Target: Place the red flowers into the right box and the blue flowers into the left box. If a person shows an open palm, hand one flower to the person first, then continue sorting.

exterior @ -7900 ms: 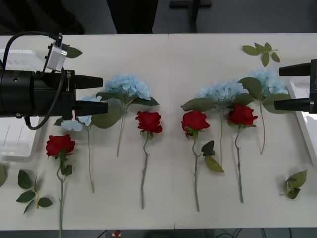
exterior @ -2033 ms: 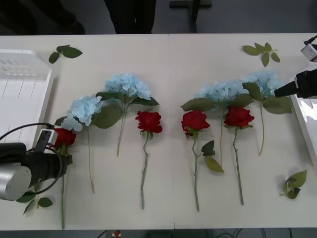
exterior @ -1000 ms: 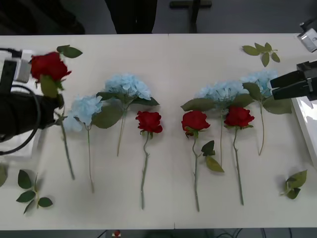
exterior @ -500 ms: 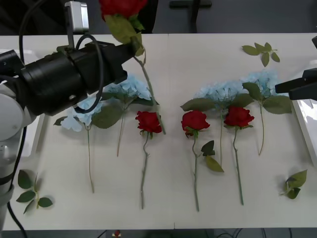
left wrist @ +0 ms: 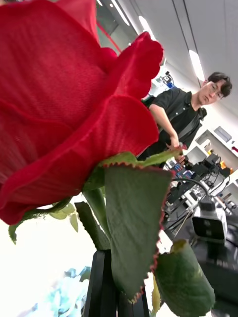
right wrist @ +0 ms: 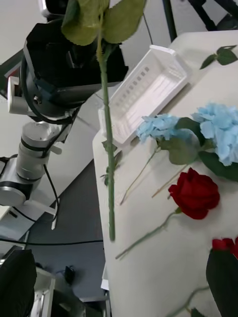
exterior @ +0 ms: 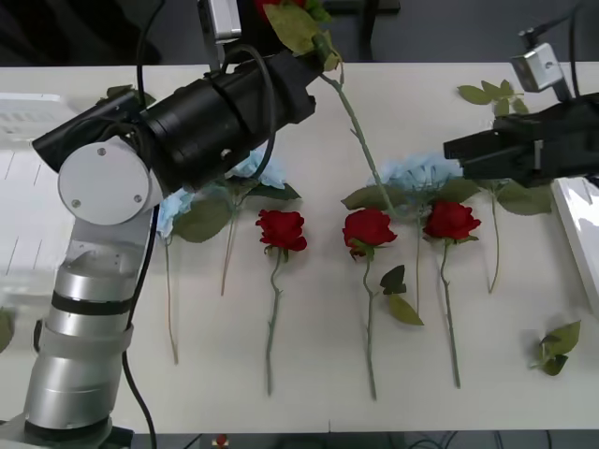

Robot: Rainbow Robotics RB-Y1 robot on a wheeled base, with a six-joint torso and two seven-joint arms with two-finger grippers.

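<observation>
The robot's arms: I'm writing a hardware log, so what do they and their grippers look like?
The left arm has silver-grey cylindrical segments with black bands, a round grey joint cap and a fat black forearm. Black cables loop over it and a small silver camera box sits on its wrist. The left gripper has black fingers. The right gripper is black and flat-fingered, with a similar silver camera box above it.

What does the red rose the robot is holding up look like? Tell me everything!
The held rose is an artificial flower with big, cloth-like red petals. Under the bloom sit jagged green leaves. Its long thin green stem hangs slanting over the table, touching nothing else. The left gripper is shut on the stem just below the leaves, holding the rose high above the flowers lying on the table.
</observation>
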